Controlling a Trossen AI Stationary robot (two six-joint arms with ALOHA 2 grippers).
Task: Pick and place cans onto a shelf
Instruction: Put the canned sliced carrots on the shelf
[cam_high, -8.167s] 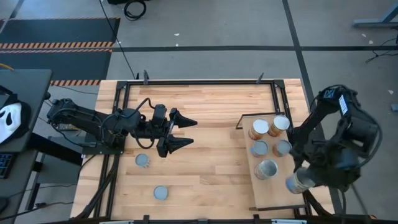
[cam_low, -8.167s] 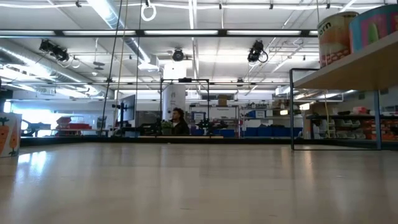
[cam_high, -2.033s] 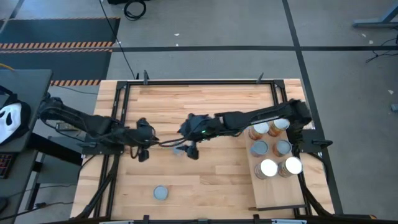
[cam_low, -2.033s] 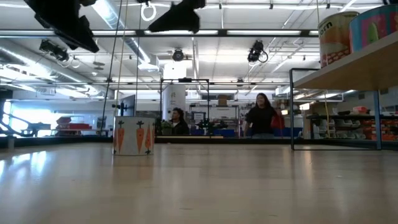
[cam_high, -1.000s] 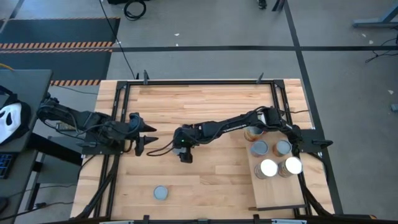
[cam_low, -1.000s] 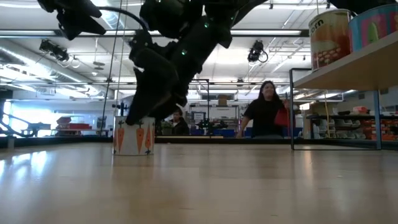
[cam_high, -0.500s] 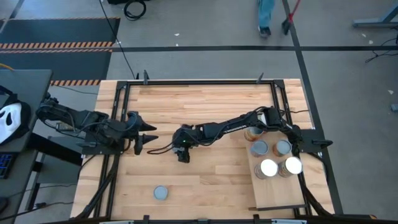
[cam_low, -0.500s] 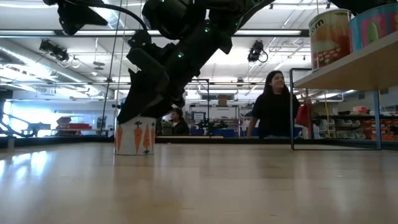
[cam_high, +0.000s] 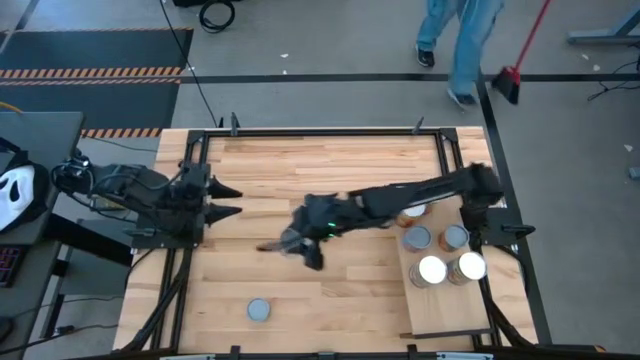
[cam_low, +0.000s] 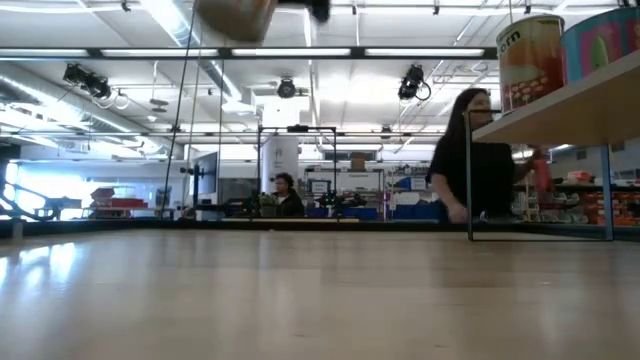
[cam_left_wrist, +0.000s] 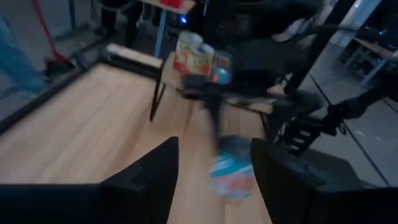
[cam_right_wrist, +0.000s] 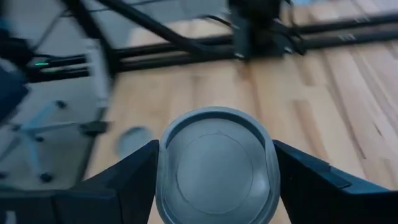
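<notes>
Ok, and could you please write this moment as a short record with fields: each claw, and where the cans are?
right claw: over the table's middle, shut on the held can, lifted off the wood
left claw: at the table's left edge, open, empty
loose can: upright on the table, near the front edge
shelf: right side, several cans on shelf

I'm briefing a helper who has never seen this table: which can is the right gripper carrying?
On the slatted wooden table, follow the right arm leftward from the shelf to mid-table. The can sits clamped in the right gripper. Unlike the lone can on the tabletop or those on the shelf, it is lifted clear.
</notes>
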